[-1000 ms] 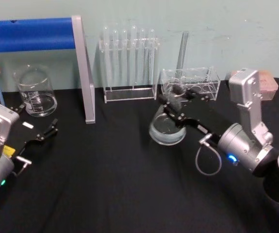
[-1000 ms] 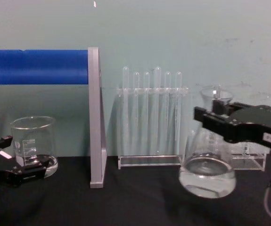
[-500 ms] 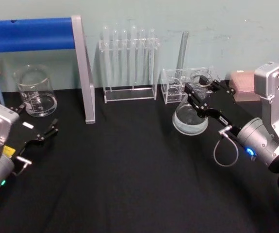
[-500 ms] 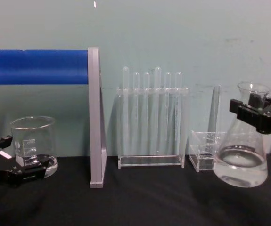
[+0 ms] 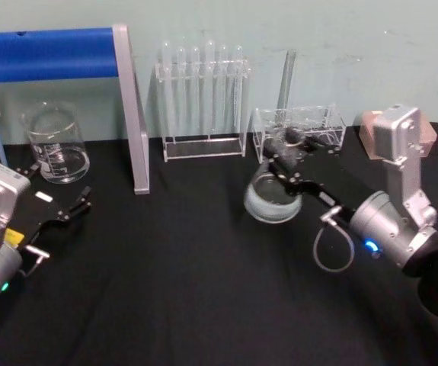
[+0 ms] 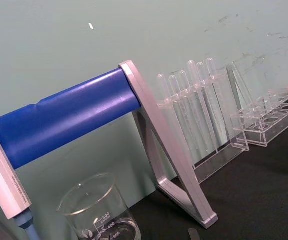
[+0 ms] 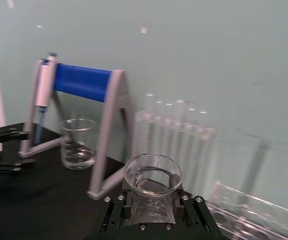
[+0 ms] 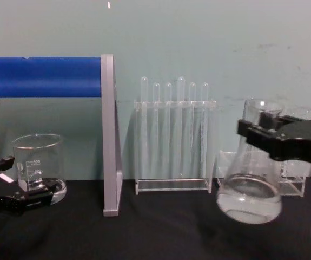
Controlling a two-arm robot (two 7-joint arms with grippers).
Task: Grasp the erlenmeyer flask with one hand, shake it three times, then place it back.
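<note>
Near left of counter [image 5: 165, 305]: left tool [image 5: 62, 181], parked, fingers spread, nothing between them.

Mid-counter, right of centre: right tool [image 5: 283, 149] pinching the neck of the erlenmeyer flask [image 5: 272, 200] just under the flared rim. Flask clear of the counter, base slightly tipped, shallow pool of clear liquid inside. Judged mid-shake; count of swings not readable from here.

For the step: keep swings short and sideways, with the neck upright enough to hold the liquid low in the cone. Keep the pinch firm, glass being slick. Mind the small clear rack [image 5: 325, 122] just behind the flask and the test tube rack [image 5: 203, 99] farther back to the left. Set down flat before releasing.

Far left, by the wall: beaker [image 5: 55, 145] and blue-barred stand [image 5: 51, 53], well apart from the flask.
</note>
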